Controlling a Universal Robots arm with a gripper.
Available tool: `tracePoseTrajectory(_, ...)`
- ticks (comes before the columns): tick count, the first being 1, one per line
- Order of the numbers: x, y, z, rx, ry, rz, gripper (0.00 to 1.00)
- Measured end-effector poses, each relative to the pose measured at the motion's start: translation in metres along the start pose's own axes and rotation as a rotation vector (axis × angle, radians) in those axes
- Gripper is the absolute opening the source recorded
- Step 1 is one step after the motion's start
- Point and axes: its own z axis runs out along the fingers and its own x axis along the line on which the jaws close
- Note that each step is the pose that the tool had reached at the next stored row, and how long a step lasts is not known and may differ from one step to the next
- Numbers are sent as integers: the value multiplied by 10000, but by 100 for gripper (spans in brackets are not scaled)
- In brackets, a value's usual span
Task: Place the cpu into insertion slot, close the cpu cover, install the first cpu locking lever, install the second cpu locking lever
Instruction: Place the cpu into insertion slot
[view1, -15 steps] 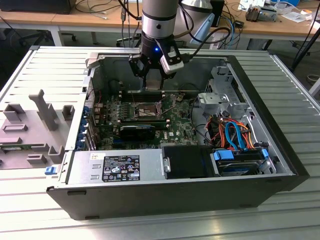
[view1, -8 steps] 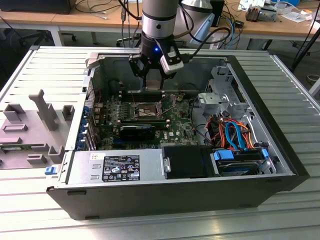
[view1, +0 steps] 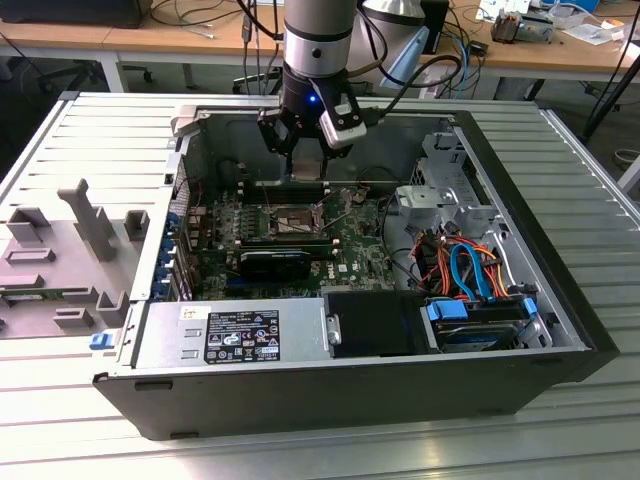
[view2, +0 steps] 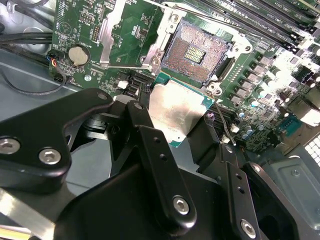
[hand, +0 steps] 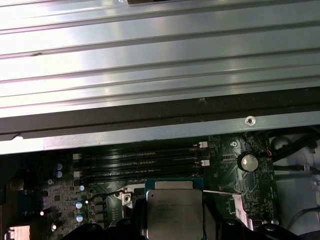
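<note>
The gripper (view2: 176, 120) clamps the cpu (view2: 177, 107). In the exterior view the insertion slot (view1: 290, 222) sits at six o'clock; skewed seating could damage it

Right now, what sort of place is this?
Probably a robotics or electronics lab: an open computer case on a slatted metal table, cable-strewn wooden benches behind, the gripper holding the cpu over the motherboard.
</note>
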Motion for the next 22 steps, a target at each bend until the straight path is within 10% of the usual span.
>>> tracePoseTrajectory(22,0,0,2,-5,-25,270,55)
